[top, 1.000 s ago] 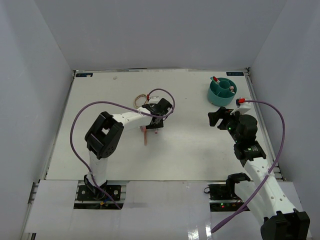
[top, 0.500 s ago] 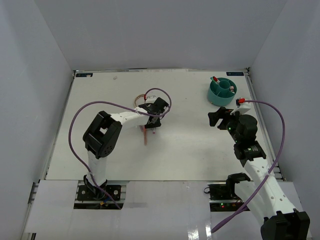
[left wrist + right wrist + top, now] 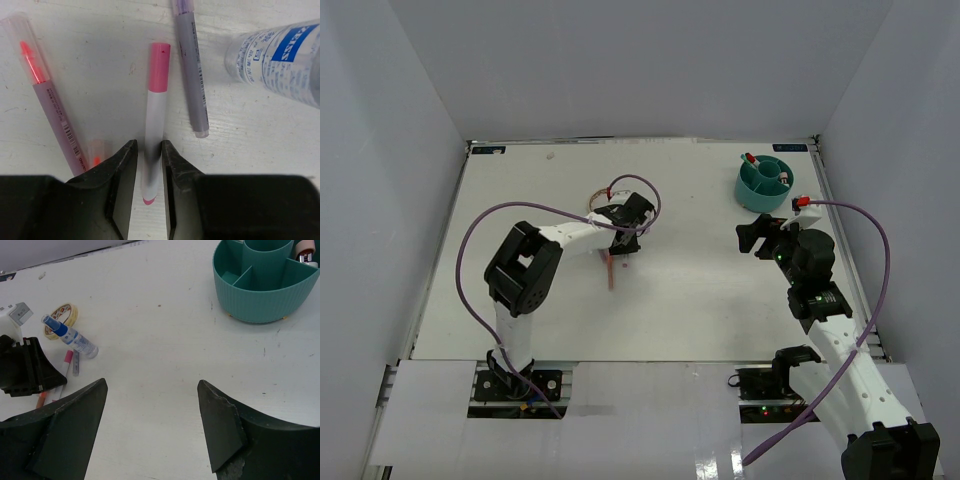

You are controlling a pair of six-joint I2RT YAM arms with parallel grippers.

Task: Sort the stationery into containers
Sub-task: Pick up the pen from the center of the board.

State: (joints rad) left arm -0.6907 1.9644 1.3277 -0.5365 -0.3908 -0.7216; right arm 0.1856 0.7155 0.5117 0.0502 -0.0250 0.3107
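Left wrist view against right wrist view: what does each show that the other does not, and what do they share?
Only the left wrist: the jaws of the left gripper flanking the white barrel of the pink-capped pen. Only the right wrist: the teal organiser, the tan ring, the right gripper wide open. Both: that pen, the clear bottle, the grey pen.

Pens (image 3: 157, 100) lie beside the bottle (image 3: 280, 55); another pen (image 3: 750, 159) perhaps in the organiser (image 3: 265, 302).
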